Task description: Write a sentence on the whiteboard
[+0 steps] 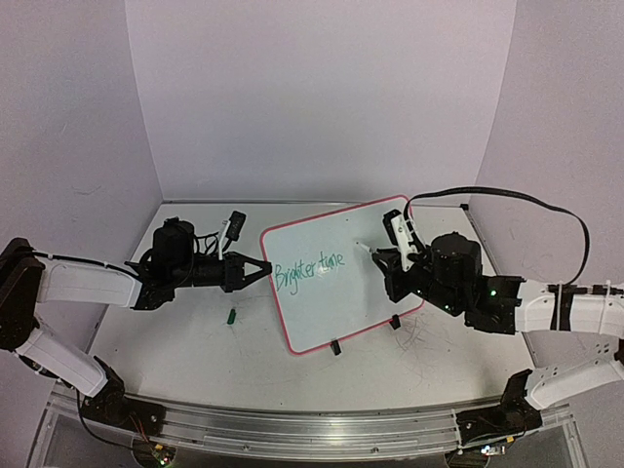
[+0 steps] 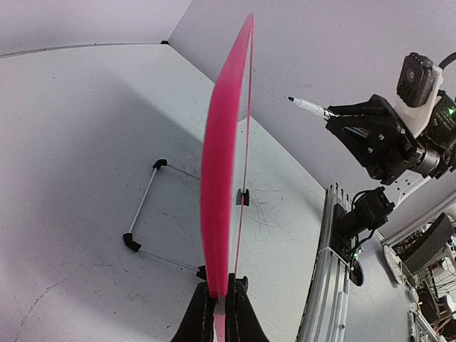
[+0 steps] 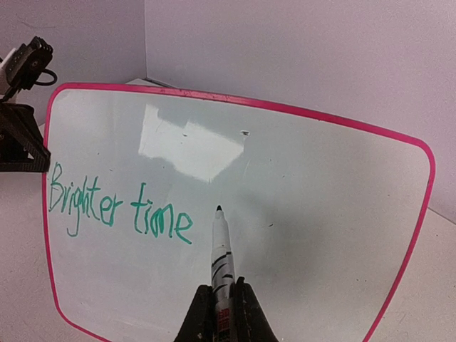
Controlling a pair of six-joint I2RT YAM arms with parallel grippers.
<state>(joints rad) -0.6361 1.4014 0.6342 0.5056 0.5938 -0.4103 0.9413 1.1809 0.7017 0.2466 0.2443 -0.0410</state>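
Note:
The whiteboard (image 1: pixel 336 312) stands tilted on the table, white with a pink frame. Its sentence (image 1: pixel 308 269) reads "Brighter time" in green; in the right wrist view the sentence (image 3: pixel 117 211) runs along the board's (image 3: pixel 299 185) left half. My left gripper (image 1: pixel 261 269) is shut on the board's left edge, and its own view shows the pink edge (image 2: pixel 221 157) clamped between the left gripper's (image 2: pixel 221 308) fingers. My right gripper (image 3: pixel 224 308) is shut on a white marker (image 3: pixel 222 249). The marker (image 2: pixel 308 107) tip points just right of "time", a little off the surface.
A small green cap (image 1: pixel 232 315) lies on the table left of the board. Two black feet (image 1: pixel 335 346) and a wire stand (image 2: pixel 142 206) hold the board up. An aluminium rail (image 1: pixel 292 424) runs along the near edge. A black cable (image 1: pixel 507 195) loops over the right arm.

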